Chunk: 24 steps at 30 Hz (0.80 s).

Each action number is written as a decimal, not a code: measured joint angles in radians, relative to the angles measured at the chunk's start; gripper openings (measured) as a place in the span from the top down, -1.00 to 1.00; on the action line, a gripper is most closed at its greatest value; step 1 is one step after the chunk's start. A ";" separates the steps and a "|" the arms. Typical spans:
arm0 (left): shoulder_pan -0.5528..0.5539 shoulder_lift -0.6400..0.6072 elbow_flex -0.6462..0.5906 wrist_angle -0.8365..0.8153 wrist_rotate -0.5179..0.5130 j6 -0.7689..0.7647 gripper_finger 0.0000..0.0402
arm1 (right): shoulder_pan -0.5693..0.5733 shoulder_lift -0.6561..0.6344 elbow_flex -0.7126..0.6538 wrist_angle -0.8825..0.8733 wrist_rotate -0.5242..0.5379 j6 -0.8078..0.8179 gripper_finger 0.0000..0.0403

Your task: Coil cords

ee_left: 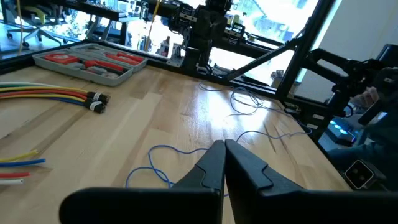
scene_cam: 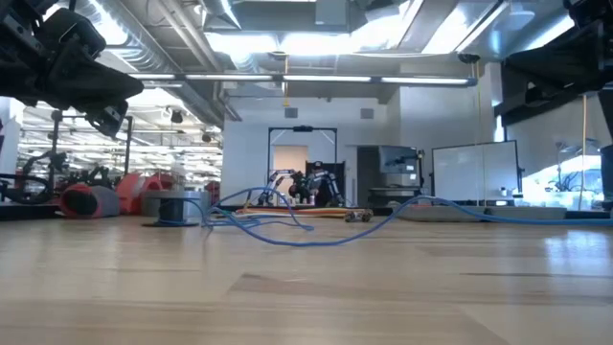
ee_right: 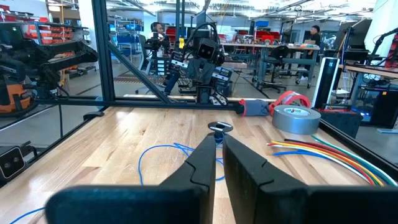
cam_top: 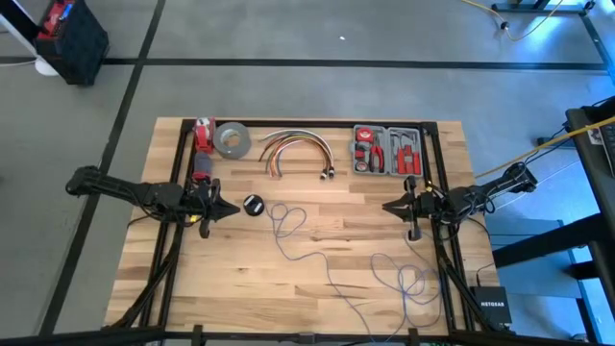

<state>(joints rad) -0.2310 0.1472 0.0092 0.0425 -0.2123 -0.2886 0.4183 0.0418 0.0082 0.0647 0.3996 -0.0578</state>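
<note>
On the wooden table [cam_top: 173, 279], the cords [cam_top: 317, 255] lie loose and uncoiled: thin bluish wire running from a loop near the middle [ee_left: 163, 163] down to a tangle of loops at the near right corner [cam_top: 408, 279]. Left gripper [cam_top: 233, 209] hovers at mid-left, tip pointing right, fingers [ee_left: 208, 167] pressed together, holding nothing; the nearest cord loop sits just beyond its tip. Right gripper [cam_top: 389, 205] hovers at mid-right, tip pointing left, fingers [ee_right: 202, 158] nearly together with a thin gap, nothing between them. Small black round object [cam_top: 253, 204] lies just right of the left gripper tip. Far side of the table: grey tape roll [cam_top: 232, 139], arched bundle of coloured cables [cam_top: 293, 146], grey tool case [cam_top: 386, 150] with red-handled tools. Both arms clear of the cords.
</note>
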 joint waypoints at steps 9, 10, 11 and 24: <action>0.000 0.000 0.000 0.000 0.000 0.000 0.98 | 0.000 0.000 0.000 0.000 0.000 0.000 0.83; 0.000 0.000 0.000 0.000 0.000 0.004 0.98 | 0.000 0.000 0.000 0.000 0.000 0.000 0.83; 0.001 0.000 0.000 0.001 -0.006 0.029 0.98 | 0.000 0.000 0.000 0.000 0.000 0.000 0.83; 0.005 0.000 0.000 0.215 -0.035 0.324 0.98 | 0.000 0.000 0.000 0.037 0.099 -0.001 0.83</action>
<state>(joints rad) -0.2264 0.1471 0.0093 0.2576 -0.2472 0.0357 0.4184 0.0418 0.0079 0.1014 0.4987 -0.0583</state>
